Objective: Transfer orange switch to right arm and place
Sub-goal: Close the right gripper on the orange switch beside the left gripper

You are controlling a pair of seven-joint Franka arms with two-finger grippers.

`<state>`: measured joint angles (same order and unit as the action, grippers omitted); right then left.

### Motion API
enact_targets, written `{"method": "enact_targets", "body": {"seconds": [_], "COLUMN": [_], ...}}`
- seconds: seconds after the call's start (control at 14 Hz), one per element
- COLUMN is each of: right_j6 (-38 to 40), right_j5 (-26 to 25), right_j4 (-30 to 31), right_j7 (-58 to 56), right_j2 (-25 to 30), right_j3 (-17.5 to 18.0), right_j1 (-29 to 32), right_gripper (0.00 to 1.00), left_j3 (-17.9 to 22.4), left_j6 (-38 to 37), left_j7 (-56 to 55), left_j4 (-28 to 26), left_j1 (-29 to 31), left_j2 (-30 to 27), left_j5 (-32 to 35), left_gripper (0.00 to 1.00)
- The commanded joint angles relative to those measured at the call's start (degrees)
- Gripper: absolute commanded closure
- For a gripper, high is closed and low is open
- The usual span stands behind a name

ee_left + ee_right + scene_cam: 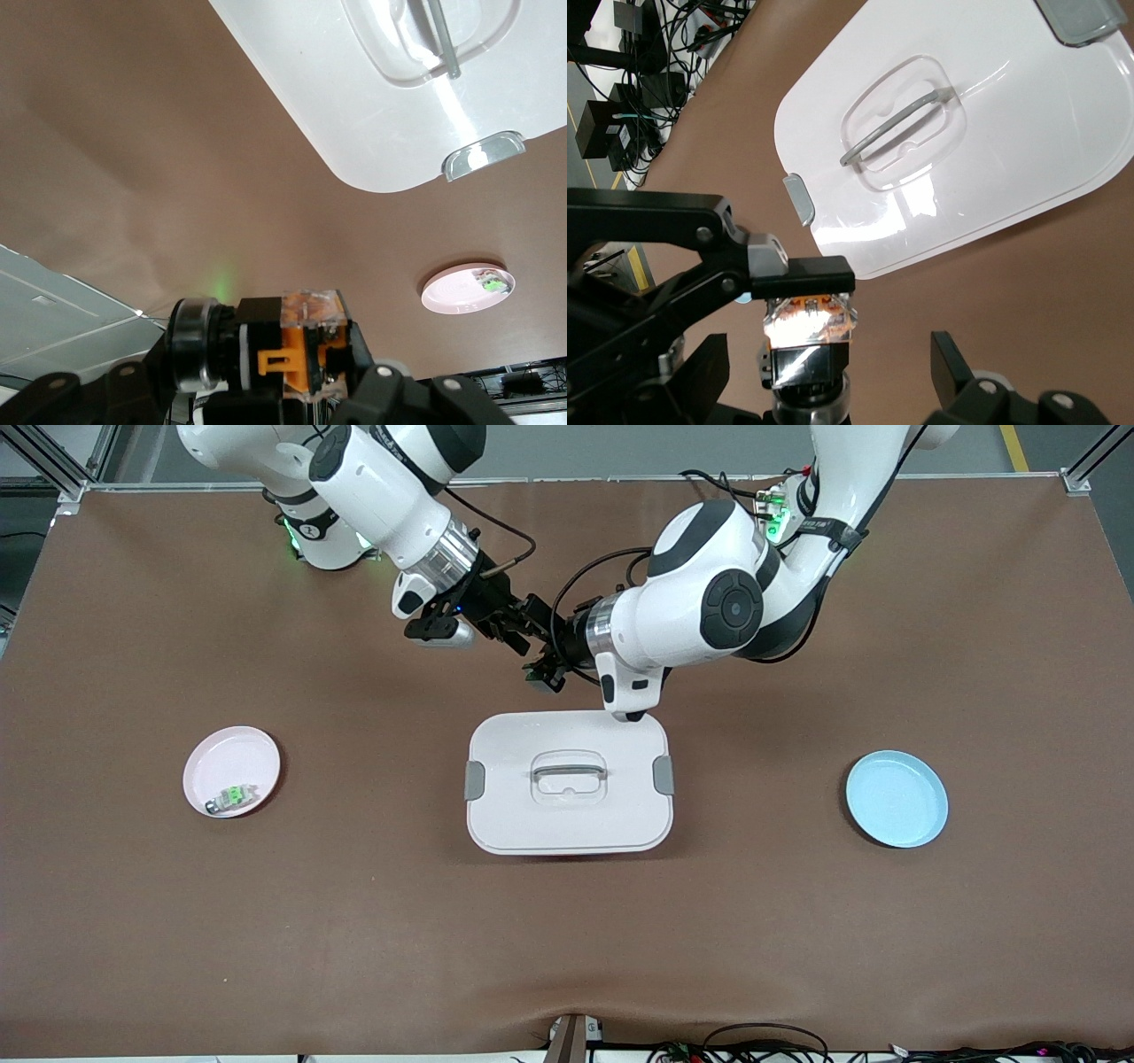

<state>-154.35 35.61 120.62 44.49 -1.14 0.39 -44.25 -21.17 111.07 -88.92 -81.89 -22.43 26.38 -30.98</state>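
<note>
The left gripper (542, 666) is clenched on the orange switch (306, 341) in the air, at 12 o'clock of the white box (496, 815), while the right gripper (518, 624) stands released with a finger on either side of it. The right should centre on the black body, square to the faces the left leaves free, and clamp fully before the left lets go, so the small part neither twists nor drops. It then probably goes to the pink dish (252, 748) at the box's 9 o'clock.
</note>
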Motion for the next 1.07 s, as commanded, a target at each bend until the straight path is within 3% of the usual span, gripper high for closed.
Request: {"method": "enact_targets", "body": {"seconds": [0.0,0.21,0.57,0.64,0.86,1.0], "right_j6": [-0.87,-1.83,-2.10,-2.10,-2.01,-2.01], "right_j5": [1.05,1.05,1.05,1.05,1.05,1.05], "right_j4": [-1.44,-1.53,-1.79,-1.79,-1.79,-1.79], "right_j7": [0.43,0.43,0.43,0.43,0.43,0.43], "right_j2": [-1.94,-2.64,-3.17,-3.17,-3.17,-3.08], "right_j3": [-0.57,-0.57,-0.48,-0.57,-0.57,-0.57], "right_j1": [-1.63,-1.98,-2.25,-2.25,-2.25,-2.16], "right_gripper": [0.00,0.03,0.50,0.56,0.59,0.71], "left_j3": [-0.02,-0.10,-0.02,-0.10,-0.10,-0.10], "left_j6": [0.29,0.29,0.29,0.37,0.37,0.38], "left_j7": [-1.43,-1.43,-1.61,-1.61,-1.70,-1.70], "left_j4": [2.09,2.18,2.26,2.26,2.26,2.26], "left_j1": [-1.13,-1.48,-1.57,-1.57,-1.57,-1.57], "left_j2": [0.96,0.96,0.96,0.96,0.96,0.96], "left_j5": [-0.75,-0.75,-0.75,-0.84,-0.75,-0.75], "left_gripper": [1.00,1.00,1.00,1.00,1.00,1.00]}}
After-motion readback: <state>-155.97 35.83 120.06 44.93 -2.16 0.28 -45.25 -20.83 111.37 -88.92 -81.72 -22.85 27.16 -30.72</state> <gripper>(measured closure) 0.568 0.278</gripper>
